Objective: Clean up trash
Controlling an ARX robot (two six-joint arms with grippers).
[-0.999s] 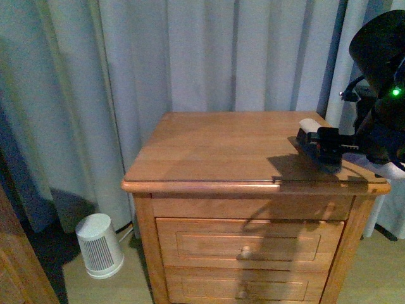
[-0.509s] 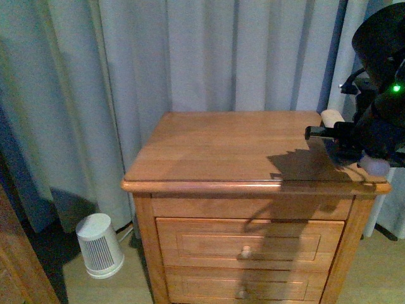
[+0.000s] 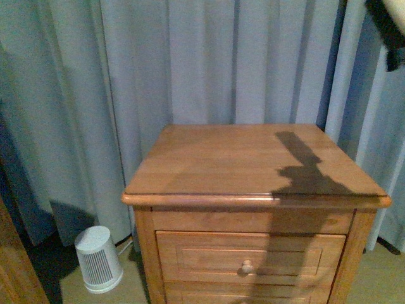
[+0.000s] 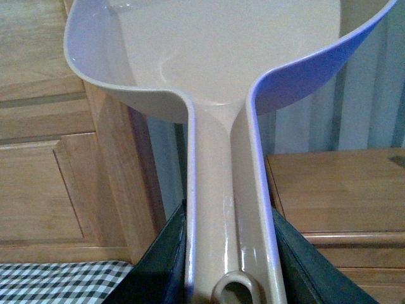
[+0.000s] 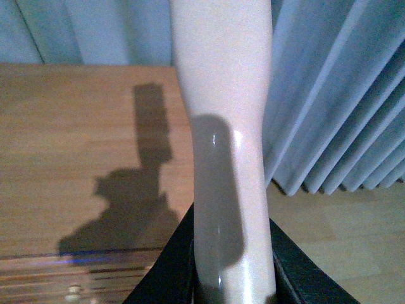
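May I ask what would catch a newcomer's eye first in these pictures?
A beige dustpan fills the left wrist view, its handle clamped in the left gripper. The right gripper grips a pale handle, and in the front view a wooden nightstand carries a dark shadow.

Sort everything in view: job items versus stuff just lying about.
Job: beige dustpan, held in the left jaws; pale handle, held in the right jaws. No trash wad is in view.
Lying about: wooden nightstand, curtains, white ribbed canister on the floor, checked cloth.
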